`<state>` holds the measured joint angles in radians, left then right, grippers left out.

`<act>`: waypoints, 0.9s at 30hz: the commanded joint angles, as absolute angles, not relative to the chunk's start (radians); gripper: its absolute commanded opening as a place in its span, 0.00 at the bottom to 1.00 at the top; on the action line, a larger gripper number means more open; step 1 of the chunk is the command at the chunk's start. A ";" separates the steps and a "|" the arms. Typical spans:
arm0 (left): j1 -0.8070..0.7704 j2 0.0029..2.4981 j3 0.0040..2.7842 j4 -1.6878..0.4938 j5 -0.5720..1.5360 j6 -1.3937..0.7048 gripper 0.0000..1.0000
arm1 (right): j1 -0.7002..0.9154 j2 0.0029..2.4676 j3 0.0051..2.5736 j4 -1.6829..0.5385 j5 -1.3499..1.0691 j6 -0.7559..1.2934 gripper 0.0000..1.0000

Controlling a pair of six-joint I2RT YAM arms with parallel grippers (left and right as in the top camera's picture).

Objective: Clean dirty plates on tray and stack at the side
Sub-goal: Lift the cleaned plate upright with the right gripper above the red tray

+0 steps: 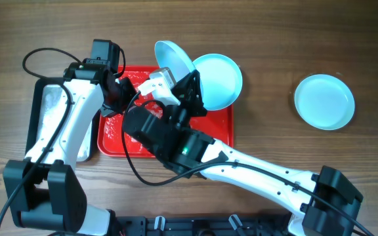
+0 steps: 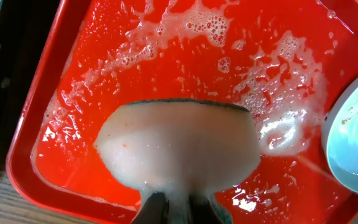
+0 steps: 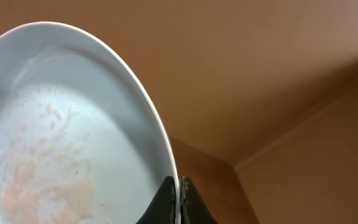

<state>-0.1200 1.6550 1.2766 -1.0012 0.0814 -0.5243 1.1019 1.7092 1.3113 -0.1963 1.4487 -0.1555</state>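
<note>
Sponge [image 2: 179,143] clamped in left fingers [image 2: 163,209] points down at the tray [image 2: 166,70]; level, sideways-pointing right fingers [image 3: 169,202] pinch a tilted plate's [image 3: 73,124] rim.

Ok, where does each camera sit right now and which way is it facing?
Overhead: above the table, looking straight down; left arm and right arm show.
Left wrist: on the left arm, looking down into the sudsy tray; left pincer shut on the sponge.
Right wrist: on the right arm, facing about level along the smeared plate; right pincer shut on its rim.
Shared: overhead and left wrist both show the tray; overhead and right wrist, that plate.
</note>
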 commanded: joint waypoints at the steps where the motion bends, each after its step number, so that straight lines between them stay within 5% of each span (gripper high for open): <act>1: -0.122 1.665 1.288 -0.999 0.101 -0.504 0.04 | 1.103 1.713 1.325 -0.190 1.485 -0.155 0.04; 18: -0.121 1.665 1.288 -0.999 0.100 -0.503 0.04 | 1.110 1.713 1.325 -0.208 1.296 -0.122 0.04; 27: -0.121 1.665 1.288 -0.999 0.100 -0.504 0.04 | 1.111 1.713 1.325 -0.411 1.149 0.113 0.04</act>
<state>-0.1200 1.6550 1.2766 -1.0012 0.0814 -0.5243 1.1057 1.7092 1.3117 -0.3664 1.2358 -0.0254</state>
